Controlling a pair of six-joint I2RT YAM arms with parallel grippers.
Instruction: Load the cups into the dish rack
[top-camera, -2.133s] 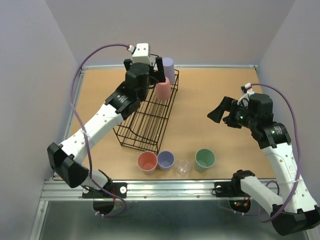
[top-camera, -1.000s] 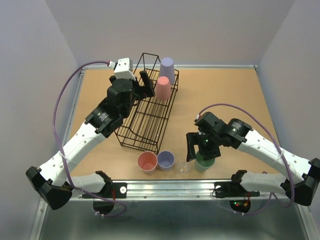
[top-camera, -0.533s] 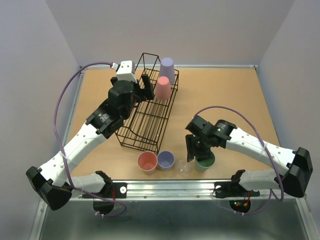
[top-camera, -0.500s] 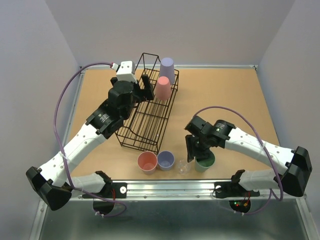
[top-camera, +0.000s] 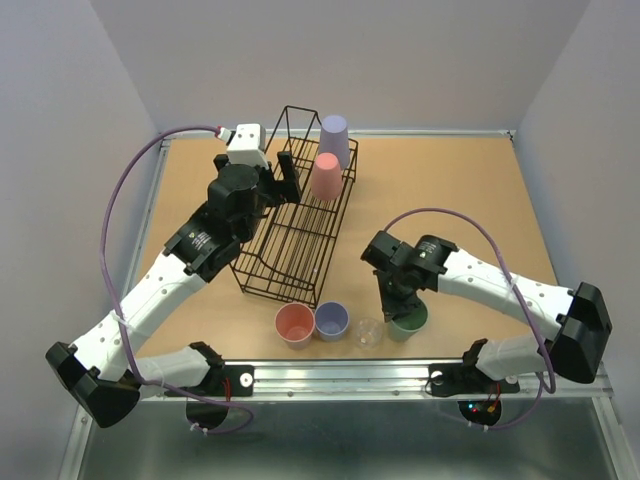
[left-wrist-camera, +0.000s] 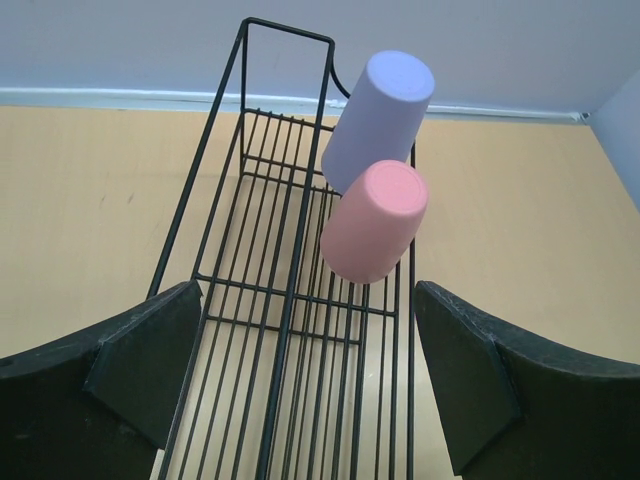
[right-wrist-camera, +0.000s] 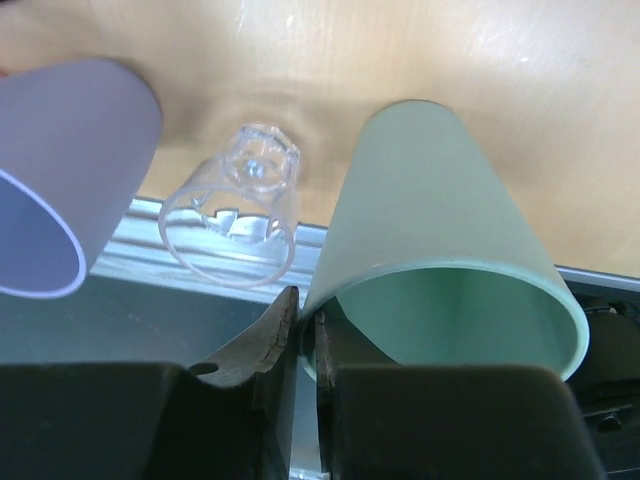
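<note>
Clamped by the right gripper (right-wrist-camera: 300, 315): mint green plastic tumbler (right-wrist-camera: 440, 220), pinched through its wall right at the rim, one finger inside the mouth and one outside, jaws drawn almost together on the thin plastic. Stands mouth up near the front edge of the tan wooden tabletop (top-camera: 450, 190), rightmost in a row of four. Cannot tell whether lifted clear of the surface yet.

Looks light, thin-walled and slick, probably a little springy at the mouth. Likely to swing or slip from a one-wall pinch if turned fast, so best held deep on the wall and tipped slowly. Unlikely to break if dropped.

Just beside it on the left, not touching: smaller clear transparent tumbler (right-wrist-camera: 245, 200). Next along, lavender-purple plastic tumbler (right-wrist-camera: 70, 150), then salmon-pink plastic tumbler (top-camera: 295, 324), both mouth up.

Behind that row: long black wire dish rack (top-camera: 290, 245), loaded at its far end with a second lavender-purple tumbler (left-wrist-camera: 380, 105) and a second salmon-pink tumbler (left-wrist-camera: 375, 220), both mouth down and leaning. Above the rack hangs the left gripper (left-wrist-camera: 305, 290), fingers spread wide, holding nothing.
</note>
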